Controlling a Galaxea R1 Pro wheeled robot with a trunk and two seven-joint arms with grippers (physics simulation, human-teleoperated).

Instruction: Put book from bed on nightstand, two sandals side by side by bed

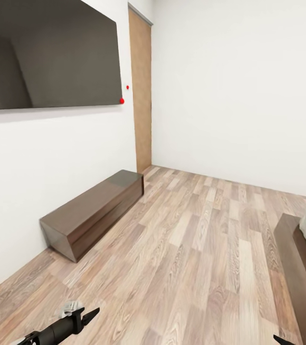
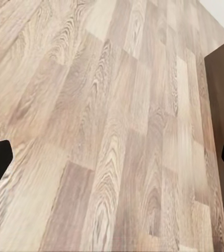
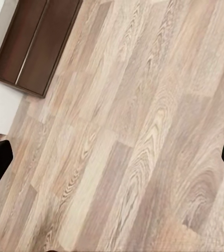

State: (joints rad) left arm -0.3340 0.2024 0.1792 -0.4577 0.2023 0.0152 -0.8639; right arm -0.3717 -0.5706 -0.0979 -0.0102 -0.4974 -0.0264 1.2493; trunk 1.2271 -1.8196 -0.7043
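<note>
With both sets of fingers spread wide and empty, best swing toward the bed (image 1: 300, 249) at four o'clock.

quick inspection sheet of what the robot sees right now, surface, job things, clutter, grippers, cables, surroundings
surface: light wood-plank floor, bare where it shows
job's things: corner of the bed, dark frame and pale mattress, at the head view's right edge; book, sandals and nightstand nothing seen
clutter: nothing seen
grippers: left gripper and right gripper open, nothing between the fingers, over floor
cables: nothing seen
surroundings: white wall, long low dark-wood cabinet against it, dark wall screen above, brown door
</note>
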